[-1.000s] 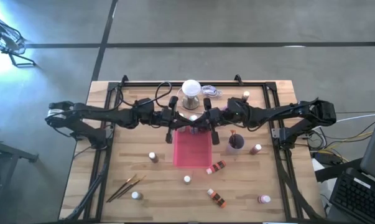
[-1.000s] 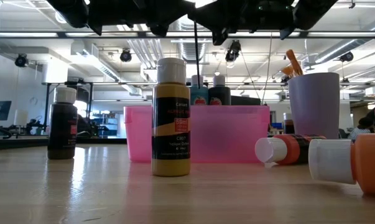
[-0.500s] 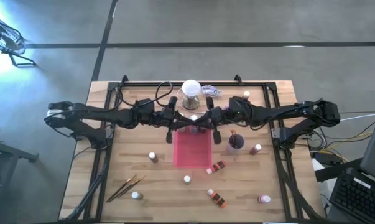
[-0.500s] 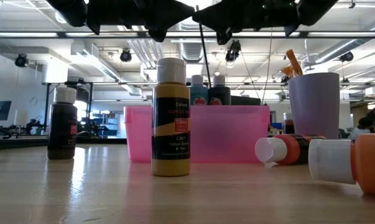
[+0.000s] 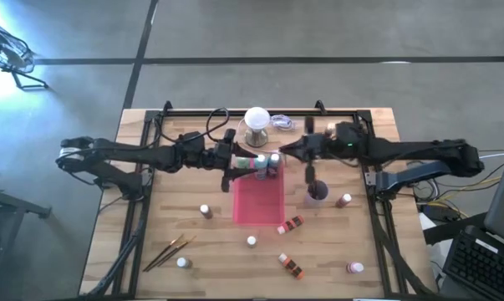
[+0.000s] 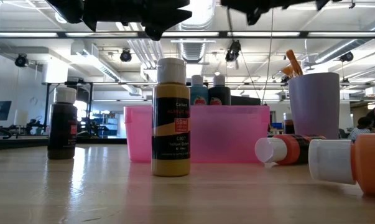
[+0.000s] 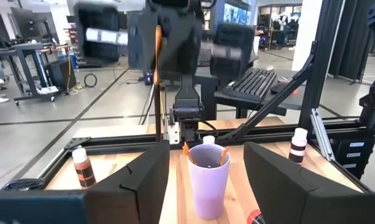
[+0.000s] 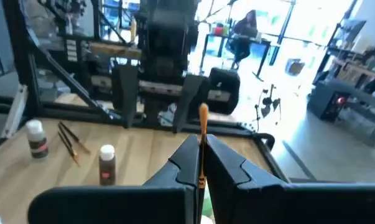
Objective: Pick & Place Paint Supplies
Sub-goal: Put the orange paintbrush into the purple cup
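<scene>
1. Left gripper (image 5: pixel 239 163) hangs over the far end of the pink tray (image 5: pixel 258 209), fingers spread, nothing between them. In the left wrist view the gap between the fingers (image 7: pixel 143 177) frames the purple cup (image 7: pixel 208 177).
2. Right gripper (image 5: pixel 292 150) is above the table just right of the tray's far end, beside the cup (image 5: pixel 316 193). Fingers pressed together, pinching a brush (image 8: pixel 202 134); its handle sticks up between them.
3. Same brush shows in the left wrist view as a thin brown stick (image 7: pixel 157 81) held upright above the cup.
4. Cup stands right of the tray, brush tips poking out (image 6: pixel 293 62).
5. Bottles standing at the tray's far end: teal (image 6: pixel 198 90) and a dark one (image 6: pixel 219 90).
6. Loose bottles on the table: brown one (image 5: pixel 206 211) left of the tray, upright; ochre one (image 5: pixel 252 242) in front of the tray, upright; orange one (image 5: pixel 292 224) lying just off the tray's near right corner; another orange one (image 5: pixel 290 265) lying nearer the front edge.
7. More bottles: one (image 5: pixel 182 262) near front left, one (image 5: pixel 344 201) right of the cup, one (image 5: pixel 353 267) at front right.
8. Two brushes (image 5: pixel 170 251) lie side by side at front left.
9. White ball-topped stand (image 5: pixel 256 125) sits at the far edge, behind the tray.
</scene>
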You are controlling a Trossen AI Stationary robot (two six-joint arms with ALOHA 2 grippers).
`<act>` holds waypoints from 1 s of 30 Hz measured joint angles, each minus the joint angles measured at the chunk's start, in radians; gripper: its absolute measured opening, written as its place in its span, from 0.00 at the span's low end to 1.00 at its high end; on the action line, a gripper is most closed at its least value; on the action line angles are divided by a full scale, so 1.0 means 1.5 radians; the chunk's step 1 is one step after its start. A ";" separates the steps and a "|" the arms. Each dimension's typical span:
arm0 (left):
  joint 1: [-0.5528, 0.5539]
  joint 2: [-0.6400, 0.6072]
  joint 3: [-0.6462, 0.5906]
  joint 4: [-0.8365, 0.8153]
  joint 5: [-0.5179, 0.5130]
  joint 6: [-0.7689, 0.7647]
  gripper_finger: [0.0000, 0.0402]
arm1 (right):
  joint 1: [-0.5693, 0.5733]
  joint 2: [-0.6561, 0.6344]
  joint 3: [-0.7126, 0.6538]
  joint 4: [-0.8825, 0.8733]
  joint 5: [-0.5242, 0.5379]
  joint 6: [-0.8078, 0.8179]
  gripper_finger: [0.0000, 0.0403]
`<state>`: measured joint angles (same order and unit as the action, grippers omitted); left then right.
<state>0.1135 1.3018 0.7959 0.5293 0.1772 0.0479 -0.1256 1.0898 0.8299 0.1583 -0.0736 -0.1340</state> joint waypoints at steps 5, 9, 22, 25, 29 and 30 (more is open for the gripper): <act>0.000 0.000 0.000 -0.009 -0.003 0.000 0.53 | 0.014 -0.091 -0.028 -0.081 0.015 0.024 0.03; 0.000 0.000 0.000 -0.019 -0.011 0.001 0.53 | 0.041 -0.164 -0.067 -0.122 0.076 0.058 0.03; 0.001 0.001 0.000 -0.023 -0.013 0.001 0.52 | 0.157 -0.410 -0.197 -0.136 0.178 0.170 0.03; 0.001 0.001 0.000 -0.024 -0.013 0.001 0.52 | 0.166 -0.431 -0.240 -0.136 0.193 0.203 0.03; 0.001 0.001 0.000 -0.025 -0.013 0.001 0.52 | 0.167 -0.437 -0.300 -0.086 0.195 0.212 0.03; 0.001 0.001 0.000 -0.025 -0.013 0.001 0.52 | 0.167 -0.438 -0.312 -0.060 0.197 0.211 0.03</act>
<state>0.1143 1.3025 0.7959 0.4916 0.1581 0.0490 0.1249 0.4332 0.3615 0.0679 0.2213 0.1824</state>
